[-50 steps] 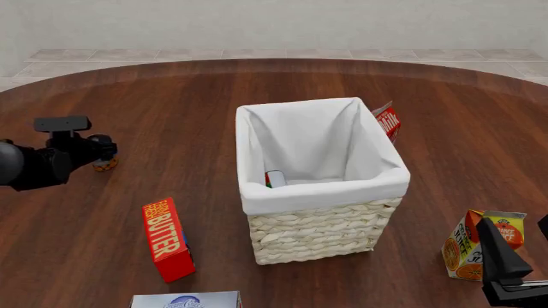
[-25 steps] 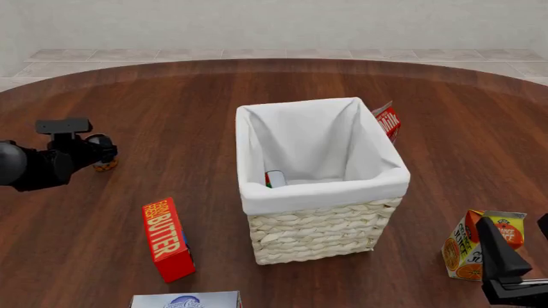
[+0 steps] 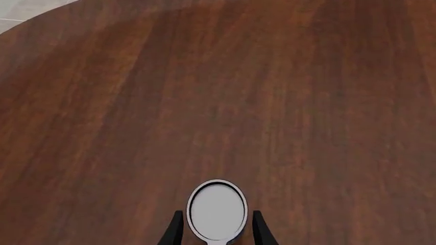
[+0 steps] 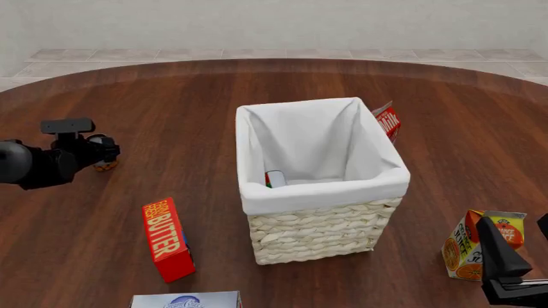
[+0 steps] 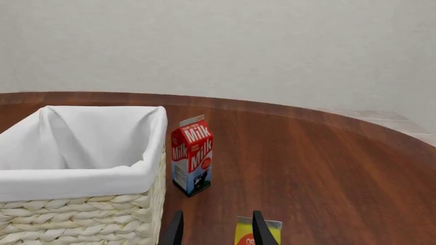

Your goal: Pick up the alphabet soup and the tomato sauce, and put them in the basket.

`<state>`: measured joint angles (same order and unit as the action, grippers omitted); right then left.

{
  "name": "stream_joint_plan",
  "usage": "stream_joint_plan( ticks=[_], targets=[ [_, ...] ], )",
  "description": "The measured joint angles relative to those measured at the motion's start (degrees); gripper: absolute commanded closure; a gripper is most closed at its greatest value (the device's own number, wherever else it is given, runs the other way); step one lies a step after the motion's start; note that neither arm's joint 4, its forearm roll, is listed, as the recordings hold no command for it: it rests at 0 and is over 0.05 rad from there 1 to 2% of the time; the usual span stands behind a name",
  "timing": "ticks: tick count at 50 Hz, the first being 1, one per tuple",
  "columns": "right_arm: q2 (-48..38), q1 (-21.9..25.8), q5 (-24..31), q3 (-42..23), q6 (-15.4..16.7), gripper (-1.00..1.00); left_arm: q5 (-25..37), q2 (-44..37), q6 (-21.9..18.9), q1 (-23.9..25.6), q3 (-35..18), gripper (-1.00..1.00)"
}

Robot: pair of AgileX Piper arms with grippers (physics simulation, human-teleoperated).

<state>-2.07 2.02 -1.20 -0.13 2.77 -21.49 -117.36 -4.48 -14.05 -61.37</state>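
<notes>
Left wrist view: the soup [image 3: 217, 210] is seen from above, its grey top between the spread fingers of the left tool [image 3: 216, 229], which straddle it, apparently for a grasp not yet closed. The front view shows what that view cannot: the soup [image 4: 105, 163] stands on the worktop [image 4: 171, 102] well left of the basket [image 4: 319, 186], and the sauce [image 4: 273, 179] already lies inside the basket. The right tool [image 5: 215, 227] is spread, holding nothing, near the basket's right.

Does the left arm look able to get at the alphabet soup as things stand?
Probably yes. In the left wrist view the alphabet soup sits upright between the left gripper's open fingers, with only bare table around it.
</notes>
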Motion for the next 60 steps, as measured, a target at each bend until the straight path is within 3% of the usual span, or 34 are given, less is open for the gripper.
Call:
stream_joint_plan(
  ticks=[16,17,60],
  targets=[
    [0.04,0.03,0.01,-0.01,-0.07,-1.00,-0.02,-1.42,0.91,0.17,-0.96,-1.00],
    [0.11,0.04,0.08,-0.01,-0.07,-1.00,-0.03,-1.46,0.98,0.19,-0.98,1.00],
    [0.84,0.15,0.73,-0.02,0.10,-1.00,-1.10,3.48,2.46,0.75,2.70,1.00]
  ],
)
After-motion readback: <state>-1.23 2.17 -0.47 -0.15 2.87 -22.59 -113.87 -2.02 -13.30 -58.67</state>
